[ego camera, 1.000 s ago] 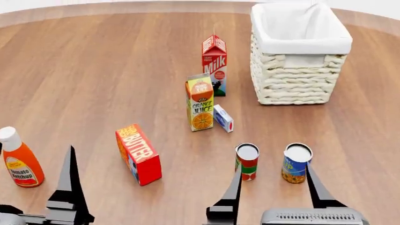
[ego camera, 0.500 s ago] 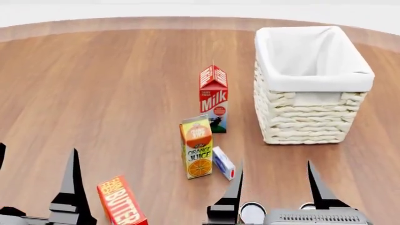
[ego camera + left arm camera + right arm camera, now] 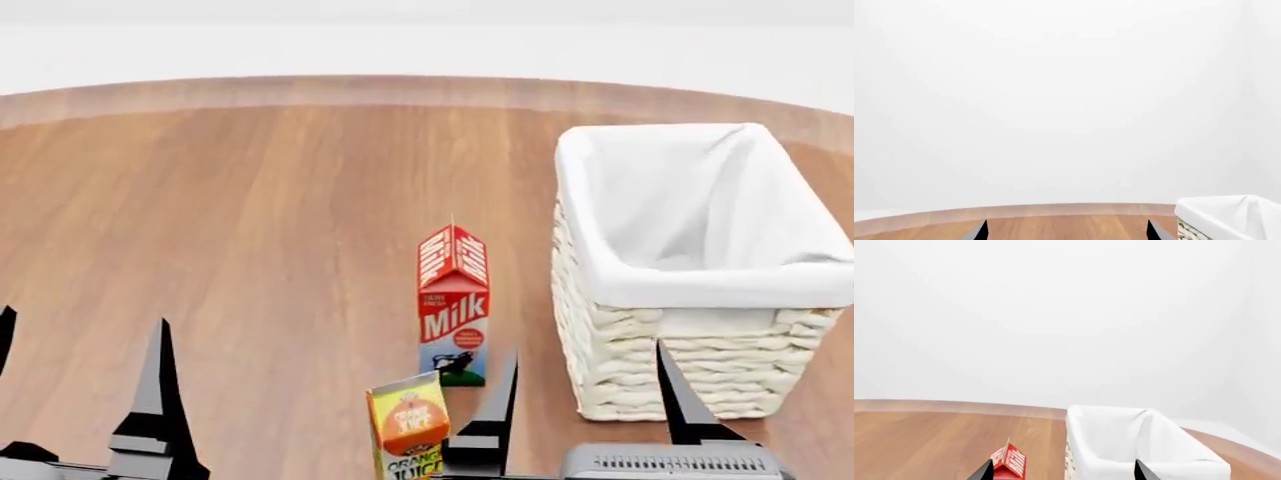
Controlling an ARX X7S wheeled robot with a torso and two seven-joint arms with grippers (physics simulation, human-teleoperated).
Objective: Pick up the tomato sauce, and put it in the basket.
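Note:
The tomato sauce can is out of view in every view. The cream wicker basket [image 3: 694,290] with its white cloth lining stands at the right of the wooden table and looks empty. It also shows in the right wrist view [image 3: 1147,465] and at the edge of the left wrist view [image 3: 1227,215]. My left gripper [image 3: 83,318] is open and empty at the lower left, and its tips show in its wrist view [image 3: 1067,222]. My right gripper [image 3: 586,350] is open and empty, low in front of the basket, and also shows in its wrist view [image 3: 1063,462].
A red milk carton [image 3: 454,300] stands left of the basket and also shows in the right wrist view [image 3: 1009,462]. The top of an orange juice carton [image 3: 410,430] shows in front of it. The table's curved far edge [image 3: 400,85] meets a white wall.
I have moved forward. The two cans, the butter box and the small box have dropped out at the bottom. Both grippers keep their places in the picture.

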